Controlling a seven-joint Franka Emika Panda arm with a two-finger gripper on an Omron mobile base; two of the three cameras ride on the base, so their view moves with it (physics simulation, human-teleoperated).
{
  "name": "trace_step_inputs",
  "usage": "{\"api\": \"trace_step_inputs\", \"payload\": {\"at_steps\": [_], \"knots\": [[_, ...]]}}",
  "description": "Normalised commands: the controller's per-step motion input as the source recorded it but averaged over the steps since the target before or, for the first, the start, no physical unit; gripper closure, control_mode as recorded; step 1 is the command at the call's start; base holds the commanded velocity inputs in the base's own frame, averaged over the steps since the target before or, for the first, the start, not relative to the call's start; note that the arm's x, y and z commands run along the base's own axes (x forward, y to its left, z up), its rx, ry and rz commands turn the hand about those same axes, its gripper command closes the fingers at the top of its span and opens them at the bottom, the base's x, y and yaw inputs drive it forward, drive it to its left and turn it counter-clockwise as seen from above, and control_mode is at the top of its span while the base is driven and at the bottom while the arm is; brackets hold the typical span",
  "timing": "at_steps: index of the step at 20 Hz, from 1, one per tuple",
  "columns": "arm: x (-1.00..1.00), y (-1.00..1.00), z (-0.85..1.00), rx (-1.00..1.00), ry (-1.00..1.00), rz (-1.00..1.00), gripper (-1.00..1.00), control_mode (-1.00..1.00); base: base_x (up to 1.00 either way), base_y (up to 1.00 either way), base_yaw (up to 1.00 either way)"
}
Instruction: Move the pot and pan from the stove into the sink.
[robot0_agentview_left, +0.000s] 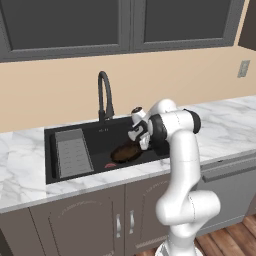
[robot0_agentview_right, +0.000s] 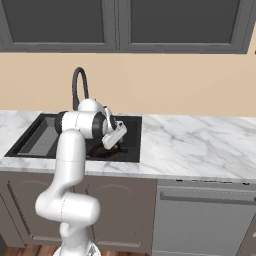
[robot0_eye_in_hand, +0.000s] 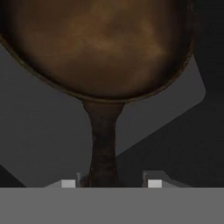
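Marble counter (robot0_agentview_left: 227, 127) runs left to right under grey wall cabinets (robot0_agentview_left: 120, 22), beige wall behind. Black sink (robot0_agentview_left: 67, 131) is recessed in it, ribbed grey tray insert (robot0_agentview_left: 72, 152) on its left, arched black faucet (robot0_agentview_left: 104, 95) at the far edge. White arm reaches over the near rim into the basin's right part. Pan (robot0_agentview_left: 125, 151) lies on the sink floor, rusty-brown inside up, right of the tray and apart from it; small red thing (robot0_agentview_left: 110, 165) just beside it, too small to name.

Hand view: pan handle (robot0_eye_in_hand: 103, 144) runs down between the gripper (robot0_eye_in_hand: 108, 183) tips. Fingers (robot0_eye_in_hand: 68, 183) are parted with a gap on the right side of the handle; can't tell if the left one touches it, so no firm grip visible. Looks like a release.

Risks: lifting out with one finger rubbing the handle could drag or tip the pan; a straight-up pull may clip the sink's near rim or the faucet. The pot is yet to be fetched.
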Motion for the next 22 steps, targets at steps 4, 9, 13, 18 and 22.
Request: {"api": "trace_step_inputs", "payload": {"at_steps": [4, 9, 13, 18, 22], "knots": [[0.04, 0.00, 0.26, 0.02, 0.00, 0.00, -1.00, -1.00, 0.00, 0.00, 0.00], [0.02, -0.01, 0.39, 0.05, 0.00, 0.00, -1.00, -1.00, 0.00, 0.00, 0.00], [-0.14, -0.12, 0.39, 0.12, 0.00, 0.01, -1.00, -1.00, 0.00, 0.00, 0.00], [-0.51, -0.16, 0.39, 0.15, -0.07, 0.05, -1.00, -1.00, 0.00, 0.00, 0.00], [-0.67, -0.18, 0.39, 0.17, -0.17, 0.08, -1.00, -1.00, 0.00, 0.00, 0.00]]}}
